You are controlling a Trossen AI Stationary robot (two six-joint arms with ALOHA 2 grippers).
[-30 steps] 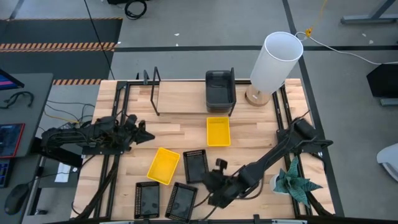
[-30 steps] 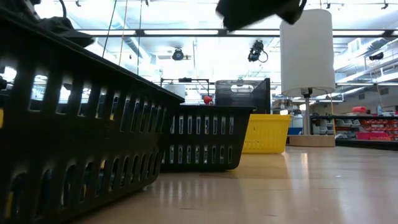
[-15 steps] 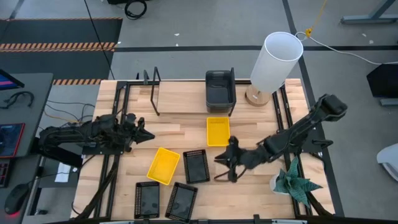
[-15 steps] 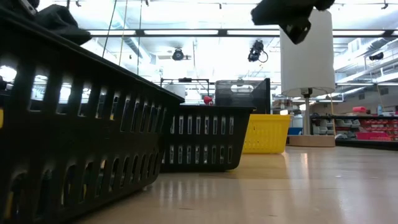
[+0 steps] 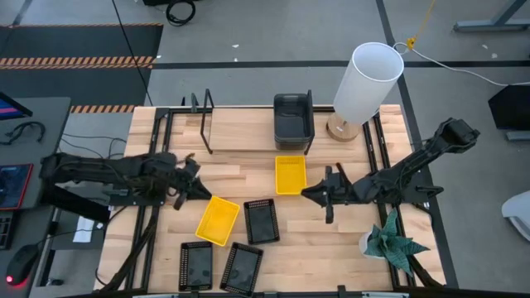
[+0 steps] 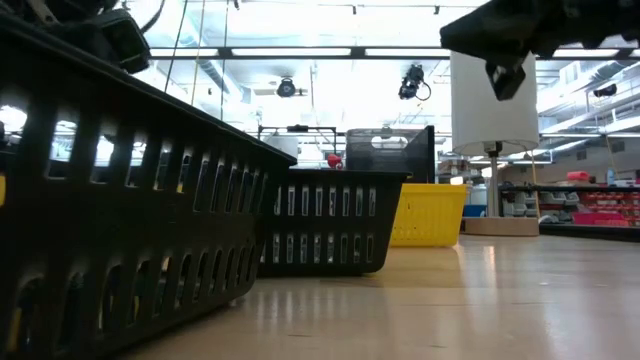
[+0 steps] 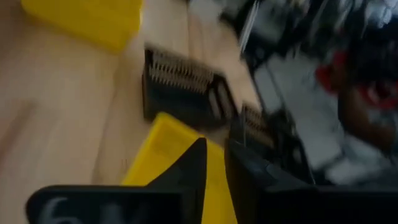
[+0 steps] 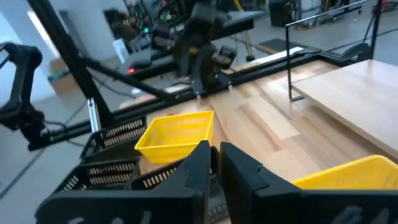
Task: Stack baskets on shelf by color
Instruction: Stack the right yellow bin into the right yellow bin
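Observation:
In the high view two yellow baskets lie on the table, one tilted (image 5: 217, 220) and one (image 5: 290, 174) before the shelf. A black perforated basket (image 5: 261, 221) sits between them; two more (image 5: 195, 265) (image 5: 242, 266) stand at the near edge. Dark grey baskets (image 5: 293, 120) sit nested on the shelf (image 5: 240, 136). My left gripper (image 5: 195, 189) (image 7: 216, 155) hovers shut just left of the tilted yellow basket (image 7: 165, 143). My right gripper (image 5: 319, 194) (image 8: 214, 155) is shut and raised, right of the black basket.
A tall white cylinder (image 5: 367, 83) stands on the far right of the table, beside the shelf. A small green plant (image 5: 391, 244) sits at the right near corner. Bare wood lies between the right gripper and the near edge. In the low view a black basket (image 6: 120, 200) fills the left.
My right gripper has swung from the black baskets at the near edge up and toward the far right, ending right of the middle black basket. My left arm has reached a little toward the tilted yellow basket. No basket has moved.

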